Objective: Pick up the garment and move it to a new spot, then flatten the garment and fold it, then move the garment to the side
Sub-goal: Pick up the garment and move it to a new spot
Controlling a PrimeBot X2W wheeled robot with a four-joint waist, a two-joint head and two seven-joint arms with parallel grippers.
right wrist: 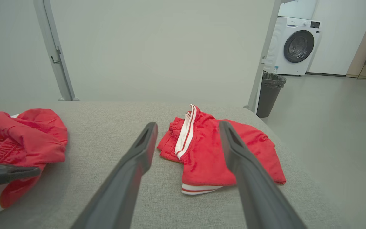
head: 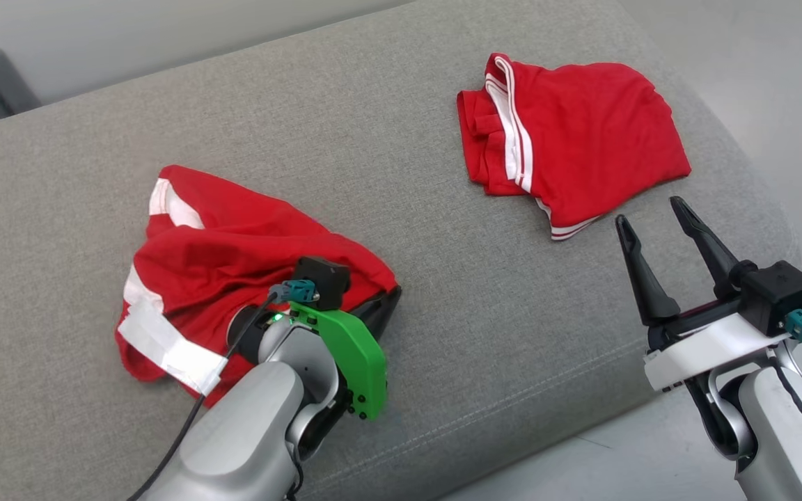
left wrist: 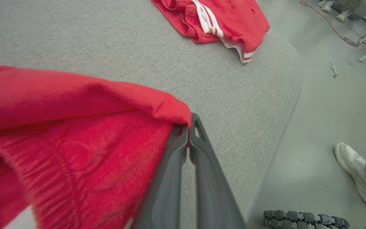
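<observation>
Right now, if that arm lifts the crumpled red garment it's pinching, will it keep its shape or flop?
Probably flop: the crumpled red garment lies in soft folds, so it should drape from the left gripper, shut on one edge. It looks thin and likely light. The woven grey cushion may drag at it a little.

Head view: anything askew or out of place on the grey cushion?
Nothing damaged. The red garment with white bands lies bunched at the near left, its edge pinched in the shut left gripper. The folded red garment with white stripes sits tidy, far right. Right gripper hovers open.
</observation>
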